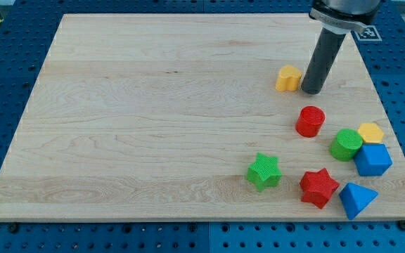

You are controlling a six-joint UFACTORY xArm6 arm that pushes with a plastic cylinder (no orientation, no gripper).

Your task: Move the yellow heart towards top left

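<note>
The yellow heart [287, 78] lies on the wooden board [153, 112] in the upper right part. My tip [311, 91] rests on the board just right of the yellow heart, close to it or touching its right side. The dark rod rises from the tip toward the view's top right.
A red cylinder [310, 121] sits below the tip. Further down right are a green cylinder [345, 144], a yellow block [371, 132], a blue cube [373, 159], a blue triangle [357, 199], a red star [318, 187] and a green star [264, 171].
</note>
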